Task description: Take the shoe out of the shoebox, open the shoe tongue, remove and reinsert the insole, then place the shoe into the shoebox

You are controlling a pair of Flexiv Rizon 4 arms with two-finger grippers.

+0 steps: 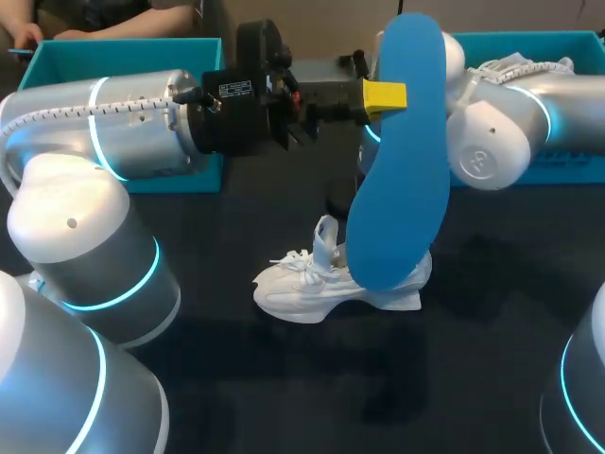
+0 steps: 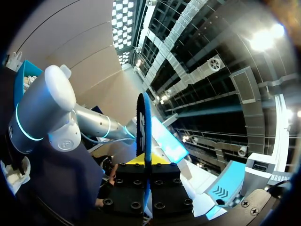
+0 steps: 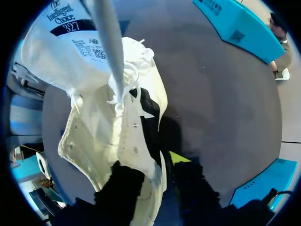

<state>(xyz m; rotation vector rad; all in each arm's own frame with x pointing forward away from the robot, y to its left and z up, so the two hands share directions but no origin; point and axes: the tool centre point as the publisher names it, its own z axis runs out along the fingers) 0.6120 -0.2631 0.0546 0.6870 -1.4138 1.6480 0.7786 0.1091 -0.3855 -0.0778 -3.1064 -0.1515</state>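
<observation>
Our left gripper (image 1: 383, 96) pinches the blue insole (image 1: 402, 170) aloft, clear of the shoe (image 1: 302, 288) — our right gripper (image 3: 157, 165) clamps its heel, steadying it for reinsertion.

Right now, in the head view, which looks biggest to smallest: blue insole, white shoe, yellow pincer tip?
1. blue insole, held up nearer the camera, so maybe flattered
2. white shoe, partly hidden behind the insole
3. yellow pincer tip, clearly smallest
</observation>
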